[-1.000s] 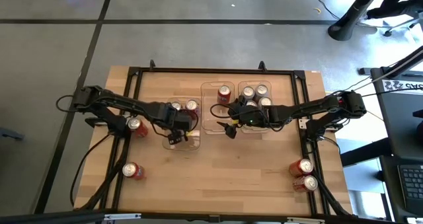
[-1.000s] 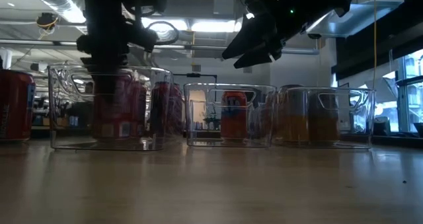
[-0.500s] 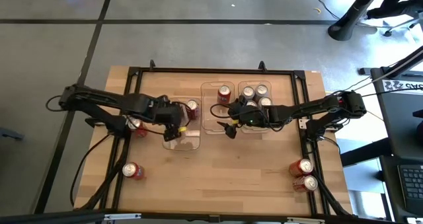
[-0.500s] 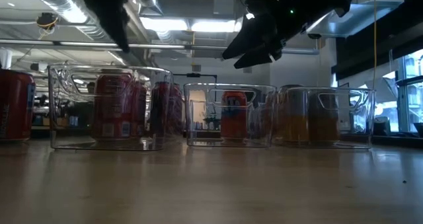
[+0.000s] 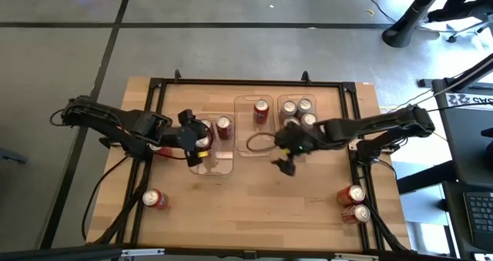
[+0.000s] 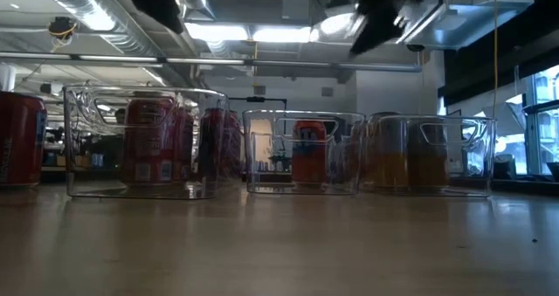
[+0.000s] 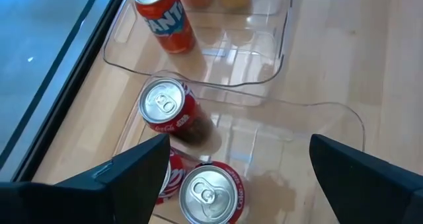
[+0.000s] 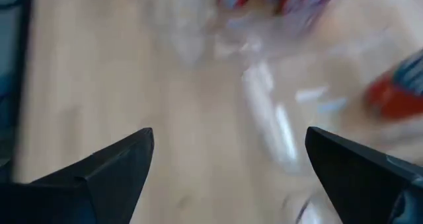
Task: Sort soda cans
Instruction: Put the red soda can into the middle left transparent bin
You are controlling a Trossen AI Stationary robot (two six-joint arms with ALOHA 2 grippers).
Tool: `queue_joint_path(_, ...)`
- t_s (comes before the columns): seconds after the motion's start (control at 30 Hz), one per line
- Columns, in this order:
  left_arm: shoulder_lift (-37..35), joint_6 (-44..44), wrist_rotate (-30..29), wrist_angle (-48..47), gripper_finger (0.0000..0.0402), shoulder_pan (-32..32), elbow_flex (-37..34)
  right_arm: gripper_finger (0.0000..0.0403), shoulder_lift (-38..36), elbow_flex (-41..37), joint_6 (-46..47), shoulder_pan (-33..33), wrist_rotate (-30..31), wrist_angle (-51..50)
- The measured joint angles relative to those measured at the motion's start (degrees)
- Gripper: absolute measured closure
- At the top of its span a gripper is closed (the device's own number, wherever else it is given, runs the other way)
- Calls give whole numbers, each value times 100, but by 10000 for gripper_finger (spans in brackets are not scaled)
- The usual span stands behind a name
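Observation:
My left gripper hangs open above the left clear tray. Below it in the left wrist view, red cans stand upright in that tray, and a third is half hidden behind one finger. An orange can stands in the middle tray. Gold cans fill the right tray. My right gripper is open over bare wood, just near of the middle and right trays. Its wrist view is blurred, with the fingers wide apart.
Loose red cans lie on the table: one beside the left tray under my left arm, one at the near left, two at the near right. A black frame rail rims the table. Bare wood spans the near middle.
My left gripper has risen out of the left tray, leaving a red can standing in the tray. My right gripper has swung quickly from above the middle tray toward the near edge and slightly right.

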Motion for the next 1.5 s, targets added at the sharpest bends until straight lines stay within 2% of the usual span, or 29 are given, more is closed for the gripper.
queue_joint_path(0.1,0,-12,-1,-5,52,-34,0,10,-3,615,531,438,-186,-1221)
queue_joint_path(0.27,0,54,-2,134,52,-34,-2,10,12,1151,1650,1116,-320,-2269)
queue_joint_path(0.5,0,67,-4,127,52,-34,-2,10,20,1205,3746,2127,-1180,-3239)
queue_joint_path(0.67,0,-1,-2,127,52,-28,-2,10,20,1205,4998,2969,-1434,-3434)
queue_joint_path(0.73,0,-73,-4,129,52,-28,-2,10,20,1205,5128,3205,-1455,-3342)
queue_joint_path(0.9,0,-252,-4,129,52,-28,-2,10,20,1203,5275,3467,-1266,-3053)
queue_joint_path(1.0,2,-388,-5,129,52,-28,-2,10,20,1198,5773,3455,-1441,-2608)
queue_joint_path(1.13,2,-492,-9,148,52,-28,-2,10,20,1198,5969,3453,-1615,-2064)
queue_joint_path(1.3,2,-453,-16,413,52,-28,-4,10,20,1198,6655,3466,-2256,-2712)
queue_joint_path(1.5,2,-447,-15,426,52,-28,-4,10,65,1198,7388,3843,-2508,-4053)
